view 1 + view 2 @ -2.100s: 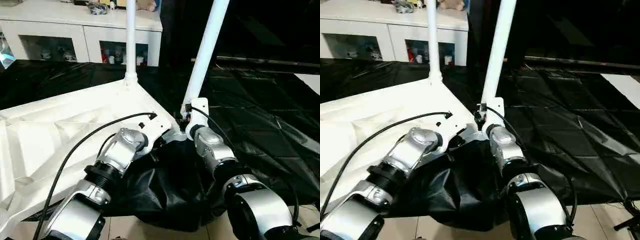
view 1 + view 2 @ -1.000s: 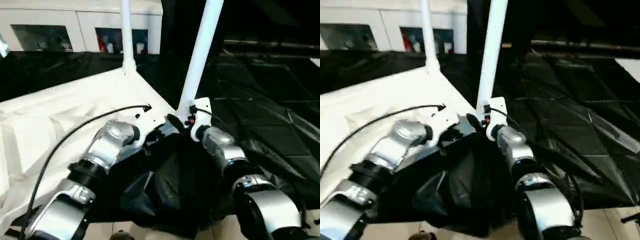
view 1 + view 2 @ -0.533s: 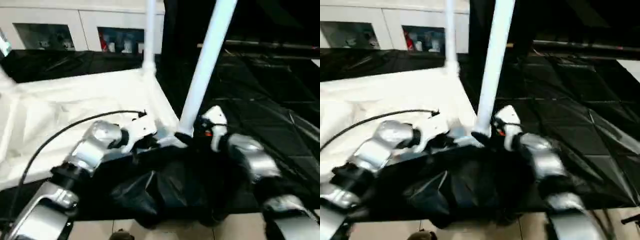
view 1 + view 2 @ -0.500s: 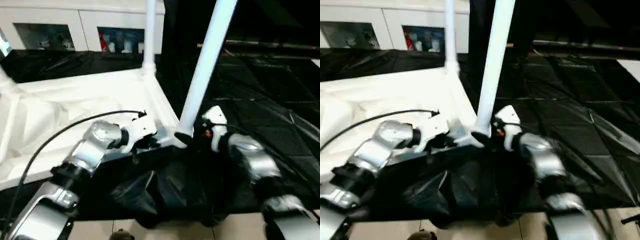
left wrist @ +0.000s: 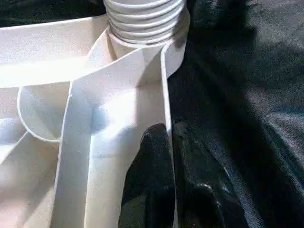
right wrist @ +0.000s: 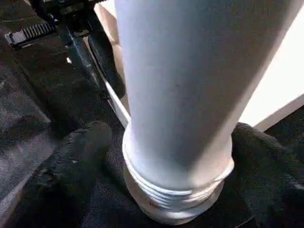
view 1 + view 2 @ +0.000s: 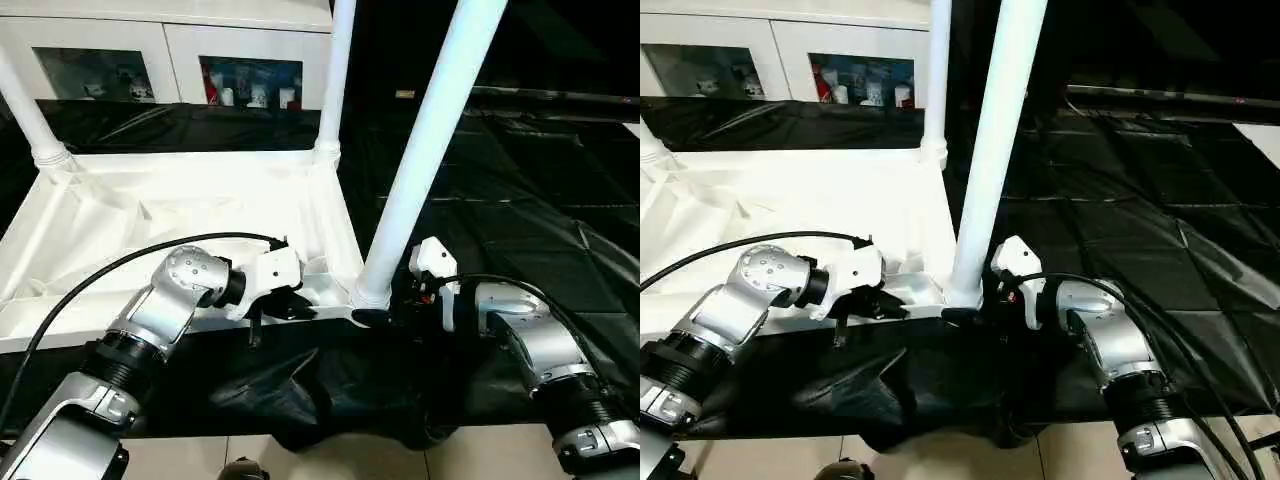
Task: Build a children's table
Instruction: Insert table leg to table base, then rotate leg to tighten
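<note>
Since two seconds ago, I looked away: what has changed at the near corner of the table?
The near leg still stands in its corner socket. The right gripper has swung around to straddle the leg's base, fingers wide apart. The left gripper stays shut on the table top rim. The far legs stay seated.

An upturned white plastic rectangular table top (image 7: 190, 215) with a ribbed underside lies on black plastic sheeting (image 7: 520, 190) at centre left. Three white tubular legs (image 7: 432, 140) rise from its corners. The left gripper (image 7: 300, 310) meets the near rim; the right gripper (image 7: 385, 318) sits at the nearest leg's base. A white glass-door cabinet (image 7: 170, 60) lines the top edge.
</note>
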Motion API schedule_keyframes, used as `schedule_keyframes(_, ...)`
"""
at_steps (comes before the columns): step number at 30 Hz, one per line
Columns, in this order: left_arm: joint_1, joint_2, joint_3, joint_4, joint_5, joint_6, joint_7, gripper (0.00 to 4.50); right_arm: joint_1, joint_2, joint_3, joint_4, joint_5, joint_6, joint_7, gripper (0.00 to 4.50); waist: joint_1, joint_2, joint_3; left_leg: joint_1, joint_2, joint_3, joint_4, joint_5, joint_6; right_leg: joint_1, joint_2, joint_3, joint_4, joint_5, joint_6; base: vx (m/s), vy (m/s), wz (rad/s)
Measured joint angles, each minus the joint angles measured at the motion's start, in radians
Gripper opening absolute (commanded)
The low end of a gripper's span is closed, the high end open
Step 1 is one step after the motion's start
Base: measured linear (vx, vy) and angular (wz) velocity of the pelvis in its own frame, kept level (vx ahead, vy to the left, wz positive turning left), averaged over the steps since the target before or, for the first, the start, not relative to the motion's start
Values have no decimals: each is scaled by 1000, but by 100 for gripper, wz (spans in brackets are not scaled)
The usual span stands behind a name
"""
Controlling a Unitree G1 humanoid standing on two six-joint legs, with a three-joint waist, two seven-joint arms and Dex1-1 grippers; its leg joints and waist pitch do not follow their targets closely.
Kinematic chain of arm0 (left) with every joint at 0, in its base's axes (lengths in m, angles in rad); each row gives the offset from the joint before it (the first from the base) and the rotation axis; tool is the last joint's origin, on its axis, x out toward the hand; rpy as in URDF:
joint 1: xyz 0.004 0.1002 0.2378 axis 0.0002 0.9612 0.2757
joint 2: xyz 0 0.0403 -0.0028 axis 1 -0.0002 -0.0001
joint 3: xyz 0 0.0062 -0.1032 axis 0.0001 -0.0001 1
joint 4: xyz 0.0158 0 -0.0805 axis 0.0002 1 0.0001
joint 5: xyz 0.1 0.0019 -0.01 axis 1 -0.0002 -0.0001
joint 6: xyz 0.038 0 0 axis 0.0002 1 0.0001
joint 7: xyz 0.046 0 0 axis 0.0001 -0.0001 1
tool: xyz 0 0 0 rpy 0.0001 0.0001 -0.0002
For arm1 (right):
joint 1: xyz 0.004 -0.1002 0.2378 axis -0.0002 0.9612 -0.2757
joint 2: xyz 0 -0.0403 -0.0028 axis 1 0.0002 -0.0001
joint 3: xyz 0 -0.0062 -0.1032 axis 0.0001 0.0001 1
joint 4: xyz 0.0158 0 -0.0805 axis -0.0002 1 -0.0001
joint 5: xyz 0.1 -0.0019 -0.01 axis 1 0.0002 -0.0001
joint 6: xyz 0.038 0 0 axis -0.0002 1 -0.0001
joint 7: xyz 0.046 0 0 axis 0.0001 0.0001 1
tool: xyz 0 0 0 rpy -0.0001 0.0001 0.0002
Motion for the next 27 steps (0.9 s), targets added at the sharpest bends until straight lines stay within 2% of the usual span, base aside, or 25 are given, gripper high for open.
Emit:
schedule_keyframes(1, 1, 1, 0, 0, -1, -2, -2, 0, 0, 0, 0, -3, 0, 4, 0, 370, 0, 0, 0, 0, 0, 0, 0, 0, 0, 0, 0, 0, 0, 0, 0, 0, 0, 0)
schedule_keyframes(12, 6, 5, 0, 0, -2, -7, -18, 0, 2, 0, 1, -27, 5, 22, 1, 282, 4, 0, 0, 0, 1, -1, 8, 0, 0, 0, 0, 0, 8, 0, 0, 0, 0, 0)
schedule_keyframes(22, 7, 6, 1, 3, 1, 0, -15, 0, 8, 15, -3, -22, 9, 27, -23, 272, 1, 0, 0, 2, 1, -2, 10, 0, 0, 0, 0, 1, 12, 0, 0, 0, 0, 0)
schedule_keyframes(27, -24, -48, 26, 58, 29, 82, 118, 0, -13, 151, -69, 81, 5, 14, -286, 272, -16, -2, -1, 10, 1, -2, 10, 1, -2, 3, -1, 1, 15, 4, -4, 0, 0, 0)
